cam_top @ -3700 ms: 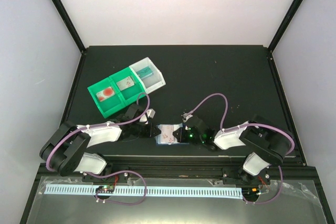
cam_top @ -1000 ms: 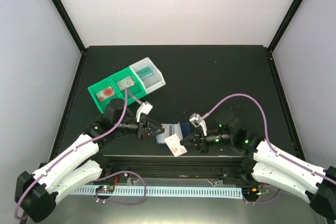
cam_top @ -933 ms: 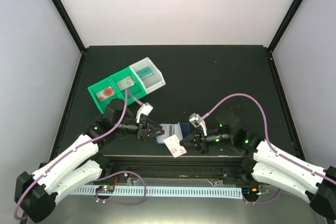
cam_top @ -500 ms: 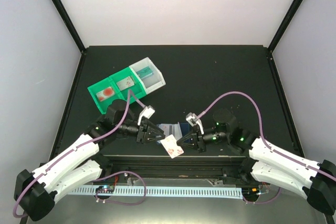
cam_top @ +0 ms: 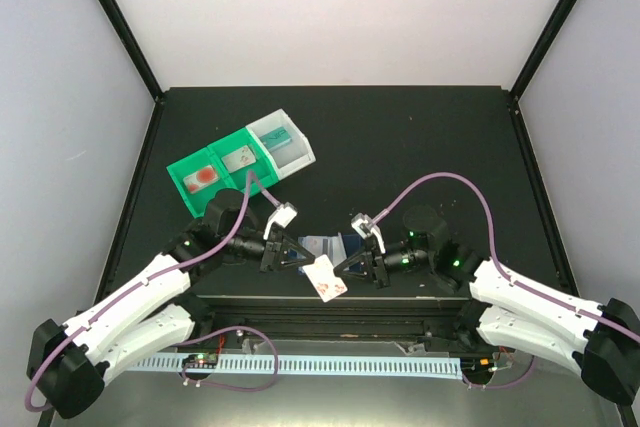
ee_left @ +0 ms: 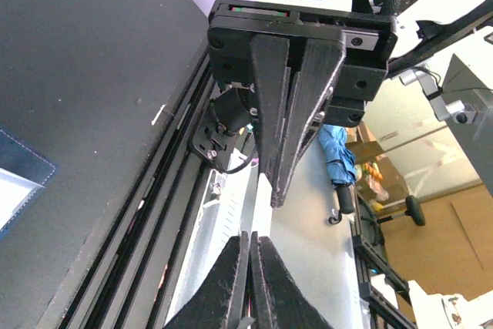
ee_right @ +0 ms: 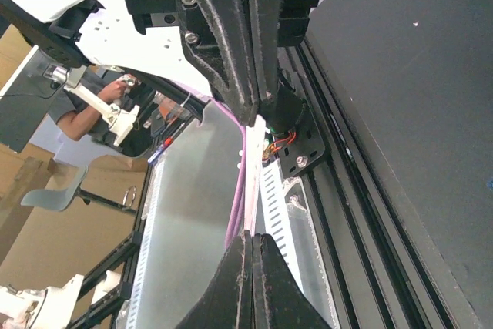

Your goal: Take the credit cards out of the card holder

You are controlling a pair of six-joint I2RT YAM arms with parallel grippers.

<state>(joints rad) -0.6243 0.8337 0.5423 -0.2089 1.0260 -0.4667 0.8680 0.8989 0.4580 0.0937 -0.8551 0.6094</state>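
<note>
As left pincer (cam_top: 304,260), right pincer (cam_top: 345,269) clamp credit card (cam_top: 327,279), card holder (cam_top: 322,244) lies on black table (cam_top: 430,137), white walls (cam_top: 330,17) around.

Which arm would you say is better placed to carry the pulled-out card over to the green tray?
Left, probably. The left claw and right claw both look shut on the credit card, but the green tray lies on the left arm's side; the right arm would need to reach across.

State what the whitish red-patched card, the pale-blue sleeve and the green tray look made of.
Whitish rectangular card with red patch: probably thin stiff plastic; flat and unbent.
Pale-blue translucent sleeve: likely soft plastic; see-through, darker stitched edge.
Green compartment tray: moulded plastic, judging by uniform colour and thin walls.
</note>
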